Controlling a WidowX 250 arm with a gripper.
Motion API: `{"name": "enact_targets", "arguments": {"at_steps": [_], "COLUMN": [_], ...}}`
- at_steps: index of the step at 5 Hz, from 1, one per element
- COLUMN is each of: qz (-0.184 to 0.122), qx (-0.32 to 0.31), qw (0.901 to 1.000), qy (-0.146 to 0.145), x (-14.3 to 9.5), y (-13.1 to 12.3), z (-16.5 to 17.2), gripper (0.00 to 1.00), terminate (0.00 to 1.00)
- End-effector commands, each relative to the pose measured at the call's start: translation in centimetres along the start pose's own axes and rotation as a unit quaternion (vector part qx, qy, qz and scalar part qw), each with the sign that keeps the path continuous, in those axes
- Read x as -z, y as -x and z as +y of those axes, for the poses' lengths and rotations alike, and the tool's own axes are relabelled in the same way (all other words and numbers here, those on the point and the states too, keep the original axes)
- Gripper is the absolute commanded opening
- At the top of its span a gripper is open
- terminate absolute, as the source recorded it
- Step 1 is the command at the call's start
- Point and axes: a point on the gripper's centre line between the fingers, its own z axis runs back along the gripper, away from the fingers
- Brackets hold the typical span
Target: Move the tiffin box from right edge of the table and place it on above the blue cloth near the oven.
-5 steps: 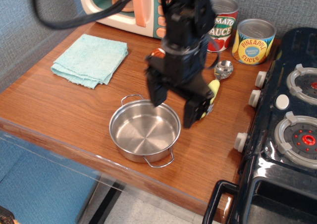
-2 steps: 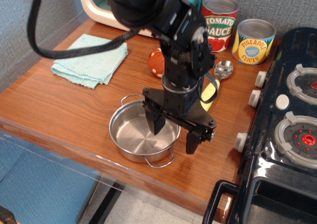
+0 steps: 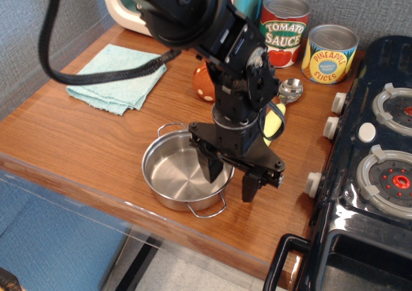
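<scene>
A: Tiffin box (image 3: 183,177) is seen near the front edge of the table (image 3: 77,136), not yet lifted. The hand (image 3: 230,179) is held open, one finger inside the rim, one outside.

B: The grasp step is judged to be in hand. Closing on the rim is called for next, then carriage to the blue cloth (image 3: 112,78) by the oven (image 3: 125,8) at the back left corner.

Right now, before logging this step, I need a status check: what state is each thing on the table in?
tiffin box: upright, empty, lidless, on the table.
gripper: open, straddling the box's right rim, one finger inside.
blue cloth: folded flat, nothing on it.
tomato sauce can: upright.
pineapple can: upright.
spoon: lying flat.
</scene>
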Motion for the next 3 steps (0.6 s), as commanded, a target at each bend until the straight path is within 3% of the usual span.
{"name": "enact_targets", "arguments": {"at_steps": [1, 2, 3], "qz": [-0.019, -0.023, -0.043], "qx": [-0.002, 0.005, 0.027], "qw": [0.9998, 0.9997, 0.9987], "qy": [0.001, 0.006, 0.008], "x": [-1.0, -1.5, -5.2], "y": [-0.7, -0.7, -1.3], "z": [0.1, 0.1, 1.1], "gripper": [0.00, 0.00, 0.00], "terminate": [0.00, 0.00, 0.00]}}
